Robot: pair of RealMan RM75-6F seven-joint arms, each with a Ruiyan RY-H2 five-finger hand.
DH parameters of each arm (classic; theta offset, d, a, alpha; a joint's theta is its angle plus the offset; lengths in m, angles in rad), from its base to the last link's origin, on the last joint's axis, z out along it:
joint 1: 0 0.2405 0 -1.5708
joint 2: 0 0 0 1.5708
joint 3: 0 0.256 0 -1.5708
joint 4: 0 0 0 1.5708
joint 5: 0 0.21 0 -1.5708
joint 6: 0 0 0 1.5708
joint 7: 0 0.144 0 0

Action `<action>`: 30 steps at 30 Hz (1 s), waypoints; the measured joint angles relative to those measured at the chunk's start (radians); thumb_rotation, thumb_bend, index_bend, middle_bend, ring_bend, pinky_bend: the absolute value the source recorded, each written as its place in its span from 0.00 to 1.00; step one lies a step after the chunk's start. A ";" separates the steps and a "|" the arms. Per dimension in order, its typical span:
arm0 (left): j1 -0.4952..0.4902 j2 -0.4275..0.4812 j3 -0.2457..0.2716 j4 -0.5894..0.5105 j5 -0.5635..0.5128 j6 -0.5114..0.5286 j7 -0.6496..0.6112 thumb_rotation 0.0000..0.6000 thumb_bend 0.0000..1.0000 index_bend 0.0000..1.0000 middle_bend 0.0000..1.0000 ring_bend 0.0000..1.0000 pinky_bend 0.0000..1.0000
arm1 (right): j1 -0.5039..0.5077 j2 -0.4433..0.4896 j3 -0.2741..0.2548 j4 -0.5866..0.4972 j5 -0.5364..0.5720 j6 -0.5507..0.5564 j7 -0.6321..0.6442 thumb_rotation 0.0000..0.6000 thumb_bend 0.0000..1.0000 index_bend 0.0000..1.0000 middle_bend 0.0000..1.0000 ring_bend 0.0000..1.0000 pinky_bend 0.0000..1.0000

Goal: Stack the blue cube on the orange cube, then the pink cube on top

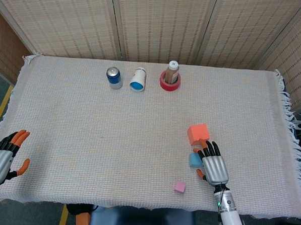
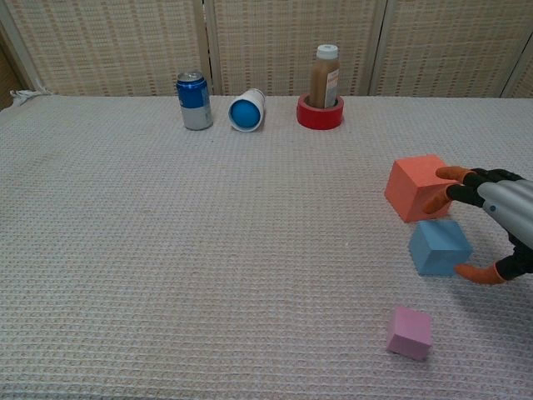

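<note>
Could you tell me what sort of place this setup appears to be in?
Probably an indoor lab or test station: a table under a woven cloth, woven screens behind it, and practice props such as the orange cube and a soda can.

Coarse woven cloth (image 2: 166, 250) is covering the table, fringed at the frame's right edge. The orange cube (image 2: 421, 187), blue cube (image 2: 439, 247) and pink cube (image 2: 410, 332) are showing matt faces. The soda can (image 2: 194, 101) is looking like glossy metal.
</note>
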 measured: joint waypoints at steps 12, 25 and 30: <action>-0.008 0.005 0.004 -0.005 -0.010 -0.021 0.001 1.00 0.46 0.00 0.00 0.00 0.11 | 0.021 -0.038 0.033 0.042 0.050 -0.010 0.018 1.00 0.15 0.38 0.00 0.00 0.00; -0.008 0.003 0.002 0.003 -0.007 -0.012 -0.013 1.00 0.46 0.00 0.00 0.00 0.11 | 0.032 -0.059 0.027 0.060 0.070 -0.008 0.012 1.00 0.15 0.54 0.00 0.00 0.00; -0.010 0.002 0.002 0.004 -0.009 -0.016 -0.011 1.00 0.46 0.00 0.00 0.00 0.11 | 0.027 -0.047 0.022 0.050 0.036 0.023 0.039 1.00 0.16 0.58 0.00 0.00 0.00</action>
